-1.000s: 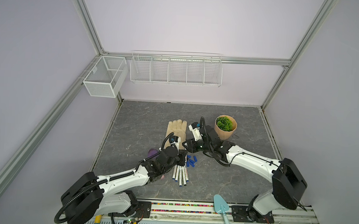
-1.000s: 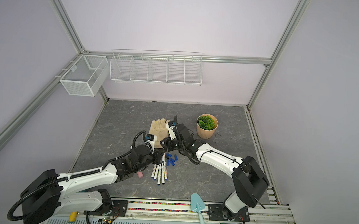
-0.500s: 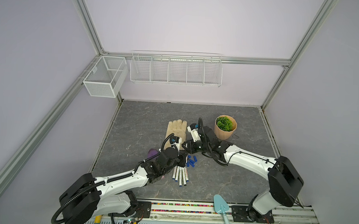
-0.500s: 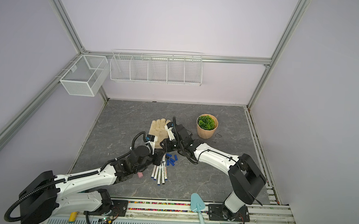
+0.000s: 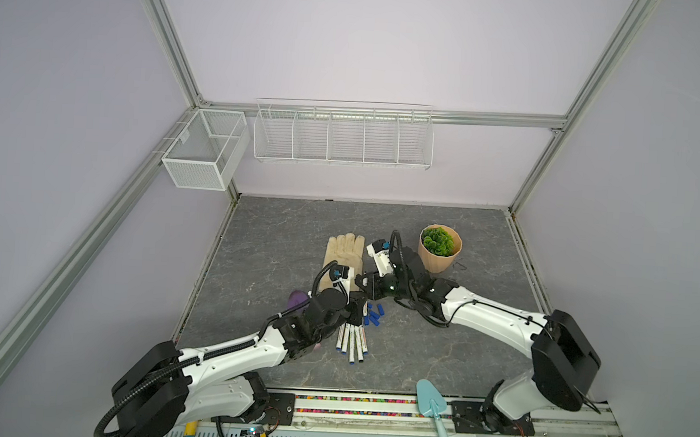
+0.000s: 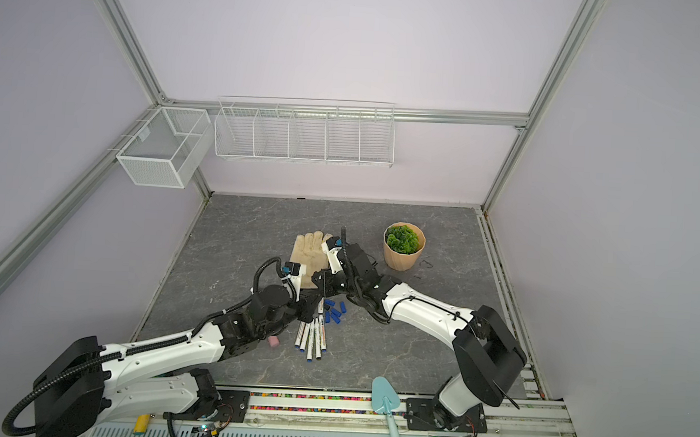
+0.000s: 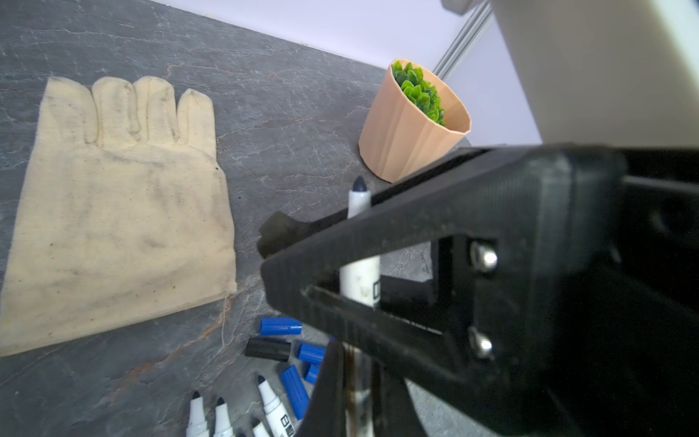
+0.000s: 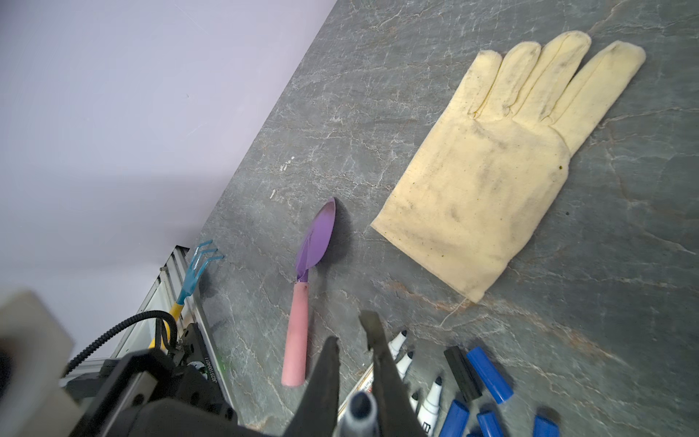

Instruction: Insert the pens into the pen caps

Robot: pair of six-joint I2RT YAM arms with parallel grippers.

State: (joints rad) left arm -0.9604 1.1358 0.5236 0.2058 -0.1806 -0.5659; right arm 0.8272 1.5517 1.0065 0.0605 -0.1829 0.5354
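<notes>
My left gripper (image 5: 358, 308) is shut on a white pen (image 7: 359, 276), which stands upright with its dark tip up. My right gripper (image 5: 362, 281) reaches in from the right, and its jaws (image 8: 351, 333) are shut on the upper part of that same pen (image 8: 361, 410), just below the tip. In the left wrist view my left gripper (image 7: 353, 372) clamps the pen's lower end. Several uncapped pens (image 5: 351, 341) (image 6: 312, 338) lie side by side on the slate floor. Beside them lie the pen caps (image 5: 373, 315) (image 6: 335, 310): several blue caps (image 7: 281, 326) and one black cap (image 7: 268, 349).
A cream glove (image 5: 344, 254) lies just behind both grippers. A potted plant (image 5: 440, 254) stands at the right rear. A purple trowel with a pink handle (image 8: 314, 242) lies left of the pens. A teal trowel (image 5: 432, 403) rests on the front rail, and wire baskets (image 5: 343, 134) hang on the back wall.
My right gripper has moved slightly right at the raised pen, and its jaws have narrowed around it. The left gripper has kept the pen in place.
</notes>
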